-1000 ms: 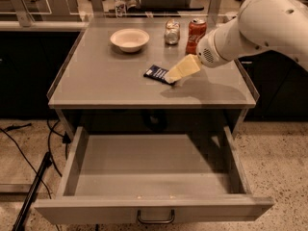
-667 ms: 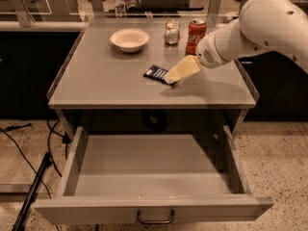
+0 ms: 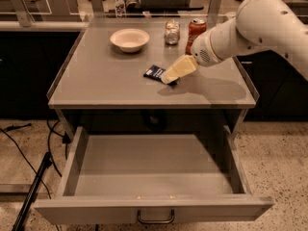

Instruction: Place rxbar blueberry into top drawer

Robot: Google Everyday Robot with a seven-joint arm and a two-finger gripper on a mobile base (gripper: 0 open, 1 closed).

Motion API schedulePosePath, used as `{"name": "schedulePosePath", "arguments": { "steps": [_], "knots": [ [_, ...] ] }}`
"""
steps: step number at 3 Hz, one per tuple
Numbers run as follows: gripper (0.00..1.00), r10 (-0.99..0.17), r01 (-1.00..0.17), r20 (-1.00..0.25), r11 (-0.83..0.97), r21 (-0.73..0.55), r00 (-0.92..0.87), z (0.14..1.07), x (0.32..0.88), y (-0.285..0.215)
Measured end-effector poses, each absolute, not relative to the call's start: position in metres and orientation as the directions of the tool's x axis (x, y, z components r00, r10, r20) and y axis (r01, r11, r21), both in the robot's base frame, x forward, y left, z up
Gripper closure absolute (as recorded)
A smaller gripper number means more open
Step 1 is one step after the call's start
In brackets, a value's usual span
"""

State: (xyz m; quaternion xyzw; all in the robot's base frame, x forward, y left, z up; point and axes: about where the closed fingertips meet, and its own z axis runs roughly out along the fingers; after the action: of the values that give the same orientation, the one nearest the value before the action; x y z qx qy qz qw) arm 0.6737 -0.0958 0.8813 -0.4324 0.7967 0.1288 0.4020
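Gripper (image 3: 169, 77) tip above the rxbar blueberry (image 3: 154, 71) on the counter (image 3: 96, 85); top drawer (image 3: 154, 211) pulled out below.
The rxbar blueberry lies flat near the counter's middle, at 5 o'clock from the bowl (image 3: 129, 39), with its long axis running from 10 o'clock to 4 o'clock. The gripper slants in from 2 o'clock and covers its 4 o'clock end. I cannot tell how wide the jaws stand.

High front view, angled down, pincer (image 3: 171, 75) mid-frame
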Motion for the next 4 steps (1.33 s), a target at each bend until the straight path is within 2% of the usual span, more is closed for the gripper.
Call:
{"name": "schedulePosePath", "arguments": {
  "steps": [4],
  "knots": [
    [0.0,-0.633,-0.821,-0.7,0.558,-0.116,-0.331,0.843,0.689,-0.075]
  ]
}}
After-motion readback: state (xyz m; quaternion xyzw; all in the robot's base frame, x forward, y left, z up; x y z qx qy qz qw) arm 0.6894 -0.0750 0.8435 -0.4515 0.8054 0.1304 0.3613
